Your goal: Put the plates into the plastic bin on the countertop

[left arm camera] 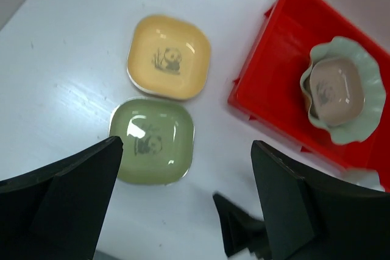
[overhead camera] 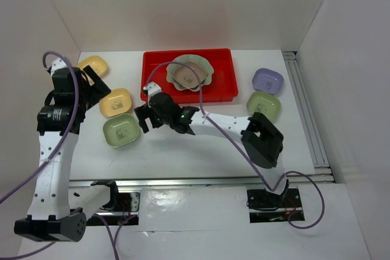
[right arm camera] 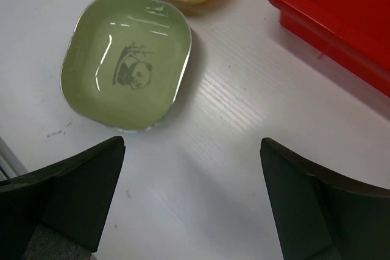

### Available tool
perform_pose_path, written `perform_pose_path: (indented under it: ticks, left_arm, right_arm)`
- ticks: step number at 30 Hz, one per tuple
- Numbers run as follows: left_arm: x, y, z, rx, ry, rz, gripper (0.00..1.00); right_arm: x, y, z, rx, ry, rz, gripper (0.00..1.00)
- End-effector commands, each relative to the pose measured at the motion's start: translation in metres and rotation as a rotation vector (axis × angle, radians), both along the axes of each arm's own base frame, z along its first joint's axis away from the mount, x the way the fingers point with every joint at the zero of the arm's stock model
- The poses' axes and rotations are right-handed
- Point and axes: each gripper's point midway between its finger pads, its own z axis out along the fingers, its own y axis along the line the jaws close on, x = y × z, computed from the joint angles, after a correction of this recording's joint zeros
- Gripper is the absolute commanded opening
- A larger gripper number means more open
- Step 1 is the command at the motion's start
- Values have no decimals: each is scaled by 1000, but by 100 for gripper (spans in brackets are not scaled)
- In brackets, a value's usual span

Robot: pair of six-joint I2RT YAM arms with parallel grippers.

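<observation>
Both sets of fingers open and empty over the white surface; two dishes already in the red bin.

The red plastic bin [overhead camera: 222, 59] sits at the back of the surface [overhead camera: 183, 156]. It holds the large pale-green scalloped dish [overhead camera: 206, 65], with the brownish-pink dish [overhead camera: 186, 75] nested inside it. The right fingers [right arm camera: 67, 199] hang spread wide above bare surface, just beside a light green panda dish [overhead camera: 120, 130] and between it and the bin's near corner. The left fingers [left arm camera: 61, 205], also spread and holding nothing, hover on the left above that dish and the yellow dish [overhead camera: 116, 102] just behind it. A second yellow dish [overhead camera: 91, 65] lies partly hidden by the left arm. Right of the bin, a lavender dish [overhead camera: 267, 81] and another green dish [overhead camera: 263, 105] lie close together.
</observation>
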Motion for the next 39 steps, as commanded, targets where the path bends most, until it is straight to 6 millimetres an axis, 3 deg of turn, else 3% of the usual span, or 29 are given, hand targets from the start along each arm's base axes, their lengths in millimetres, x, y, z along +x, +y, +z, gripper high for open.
perform_pose_path:
  ticks: [1,5,7,9,11,12,14,16,17,21,24,26,28,29,32,33,36,37,39]
  left_arm:
    - [-15,-12,-4,-45,-49,-47,100]
    - [-46,8,-3,14,-59,55,100]
    - [-57,8,6,11,-99,72,100]
    - [-63,0,-1,-27,-97,54,100]
    - [-71,-5,-3,-54,-111,43,100]
    - [-73,-6,-11,-72,-100,54,100]
    - [-78,-7,-15,-77,-103,46,100]
    - [-81,-6,-15,-73,-112,53,100]
    - [-82,-4,-15,-58,-109,56,100]
    - [-83,0,-15,-32,-103,63,100]
    - [-83,2,-15,-27,-103,72,100]
    - [-83,2,-15,-27,-103,72,100]
    - [-84,4,-15,-15,-100,76,100]
    - [-84,4,-15,-15,-100,76,100]
    - [-84,6,-18,-9,-92,86,100]
    - [-84,8,-18,-3,-92,97,100]
    - [-87,16,-14,26,-99,132,100]
    - [-85,16,-11,32,-99,133,100]
    - [-84,18,-3,28,-116,146,100]
  right_arm:
    - [23,34,5,68,-34,6,99]
    - [36,54,-6,89,-33,20,97]
    - [42,57,-24,79,-7,17,96]
    - [46,69,-22,105,-11,36,95]
    - [53,73,-45,76,14,35,94]
    - [56,81,-37,98,4,44,94]
    - [59,85,-58,73,21,43,93]
    - [61,91,-62,69,30,51,91]
    - [61,91,-74,50,43,50,89]
    - [62,93,-86,37,61,45,73]
    - [61,97,-90,35,72,56,71]
    - [61,99,-91,31,80,64,65]
    - [60,98,-105,7,97,63,57]
    - [56,103,-100,16,90,72,49]
    - [52,101,-110,-4,112,81,30]
    - [50,100,-107,-1,117,90,18]
    - [40,93,-112,-26,128,91,11]
    - [37,92,-102,-15,127,100,3]
    - [26,84,-104,-29,157,123,0]
